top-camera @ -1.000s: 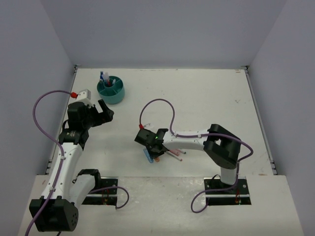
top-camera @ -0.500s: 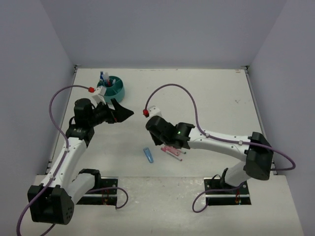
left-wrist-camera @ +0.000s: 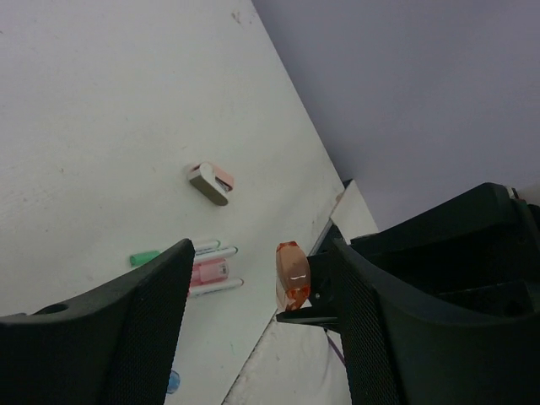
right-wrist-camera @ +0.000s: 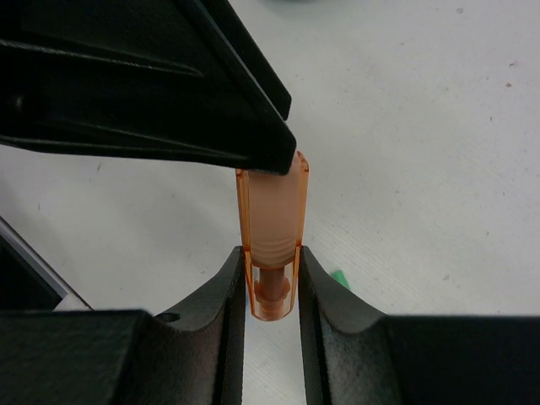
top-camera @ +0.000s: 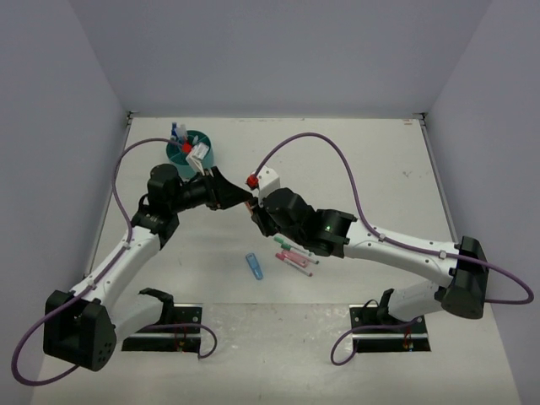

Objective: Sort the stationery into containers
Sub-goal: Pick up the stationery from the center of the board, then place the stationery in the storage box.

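Grippers meet above the middle of the white table (top-camera: 363, 160), well away from every edge. The right gripper (right-wrist-camera: 272, 253) pinches the lower end of a stubby orange piece (right-wrist-camera: 272, 219), fingers narrow and pressed on both sides, with the piece upright between them. The left gripper (left-wrist-camera: 263, 253) has its fingers spread on either side of the same piece, a gap showing on each side. In the right wrist view one dark left finger crosses the piece's top end; whether it touches cannot be told.

The teal tub (top-camera: 179, 152) sits near the far-left corner, close behind the left wrist. Open white tabletop runs from it to the right-hand rail. Nearer the arm bases a blue piece (top-camera: 254, 266) lies alone. Just right of it, a cluster of pink and green markers (top-camera: 295, 256) lies partly under the right forearm.

The left wrist's white camera block covers part of the tub, so its compartments are mostly hidden. A few items (top-camera: 179, 131) stand up at its far-left side. A small pink-and-grey piece (left-wrist-camera: 211, 182) shows only in the left wrist view. From above, a bit of the orange piece shows between the two black grippers.
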You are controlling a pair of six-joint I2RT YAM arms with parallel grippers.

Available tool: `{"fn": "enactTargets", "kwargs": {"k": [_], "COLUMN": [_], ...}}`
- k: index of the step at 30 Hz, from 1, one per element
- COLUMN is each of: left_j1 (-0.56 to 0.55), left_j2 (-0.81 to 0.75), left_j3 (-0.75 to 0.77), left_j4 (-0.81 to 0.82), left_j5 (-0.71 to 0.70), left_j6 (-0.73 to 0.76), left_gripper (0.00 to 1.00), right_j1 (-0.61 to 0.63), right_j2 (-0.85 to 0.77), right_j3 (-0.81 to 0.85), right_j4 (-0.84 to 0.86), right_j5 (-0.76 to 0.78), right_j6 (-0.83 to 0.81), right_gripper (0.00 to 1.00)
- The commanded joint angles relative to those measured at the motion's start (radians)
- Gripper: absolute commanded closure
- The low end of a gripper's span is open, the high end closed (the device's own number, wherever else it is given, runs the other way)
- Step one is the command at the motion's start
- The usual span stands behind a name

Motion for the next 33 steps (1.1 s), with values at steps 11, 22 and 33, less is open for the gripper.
{"fn": "enactTargets", "kwargs": {"k": [11,22,33], "left_j1": [-0.122,-0.124,-0.116], "left_j2": [0.088,0.189,0.748], "left_j3": [0.061,0.373,0.98], "left_j4": [0.09,-0.334,-0.512], "left_j5": [-0.012,-0.551,-1.509], "left_j6": [-0.041,0.179,0.264], "left_gripper": [0.75,1.0,1.0], "right_j1": [0.002,-0.037,-0.24], "right_j2": [0.006,0.031,-0.243], "right_j3": [0.055,0.023,-0.172], "right_j4": [0.047,-0.003,-0.012], "right_j5": [0.029,0.223,0.257], "right_j6": [-0.039,0.064,0.149], "right_gripper": [1.0,0.01,0.01]}}
